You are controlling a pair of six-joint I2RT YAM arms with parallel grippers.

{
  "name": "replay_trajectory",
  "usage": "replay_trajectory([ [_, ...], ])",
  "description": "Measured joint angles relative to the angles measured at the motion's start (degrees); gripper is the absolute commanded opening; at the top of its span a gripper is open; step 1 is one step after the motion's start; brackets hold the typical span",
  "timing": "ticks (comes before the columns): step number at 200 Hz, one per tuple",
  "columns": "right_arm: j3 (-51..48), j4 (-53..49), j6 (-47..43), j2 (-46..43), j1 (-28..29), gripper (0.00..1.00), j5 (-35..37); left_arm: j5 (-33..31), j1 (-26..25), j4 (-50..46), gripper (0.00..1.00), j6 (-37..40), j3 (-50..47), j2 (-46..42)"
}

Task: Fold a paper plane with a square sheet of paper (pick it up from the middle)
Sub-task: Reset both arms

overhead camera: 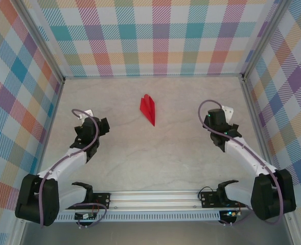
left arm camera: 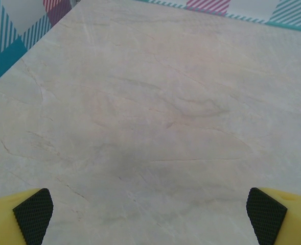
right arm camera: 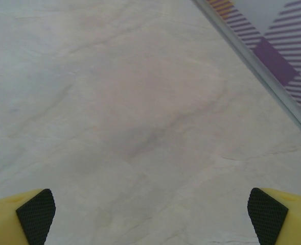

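Nearest, at the table's front edge: a ribbed aluminium rail (overhead camera: pixel 155 196), matte silver, carrying 2 black arm bases. Rising from these, white-shelled links with black joints and thin lilac cables (overhead camera: pixel 92 133) looping over them.

Further in, on the left wrist view: left gripper (left arm camera: pixel 150 217) spread wide, holding nothing. Glossy yellow fingers at the 2 bottom corners, each tipped with a black pad (left arm camera: pixel 32 214) of fine diamond-grid rubber. Between them just bare table (left arm camera: pixel 155 102), a pale beige stone-look surface, smooth, crossed by faint grey veins.

Same on the right wrist view: right gripper (right arm camera: pixel 153 217) spread wide too, gripping nothing, with matching yellow fingers and black cross-hatched pads (right arm camera: pixel 35 214) over the same veined surface. Along the right, a grey metal edge strip (right arm camera: pixel 262 71) under purple-striped wall.

Beyond both grippers, in the overhead view: the paper plane (overhead camera: pixel 148 108), bright red, flat on the table just behind its middle, roughly midway between the 2 arms and well apart from each. Narrow dart shape, sharp nose pointing toward the near edge and slightly right, crisp creases, layered wings fanning at the far end.

Farthest: upright walls (overhead camera: pixel 155 35) on 3 sides, printed in pastel plaid of teal, pink, orange, yellow and violet, framed by grey metal posts (overhead camera: pixel 38 41).
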Motion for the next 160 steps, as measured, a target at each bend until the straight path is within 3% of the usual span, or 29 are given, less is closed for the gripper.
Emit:
replay_trajectory([
  [51,-14.6,17.5,-8.2,-1.5,-4.4,1.0,-3.3,7.6,3.1,13.3,1.0,6.3,-5.6,6.5],
  [160,-17.6,46.7,-19.9,7.6,-9.1,1.0,-22.0,24.0,8.9,32.3,1.0,10.9,-8.1,13.0],
])
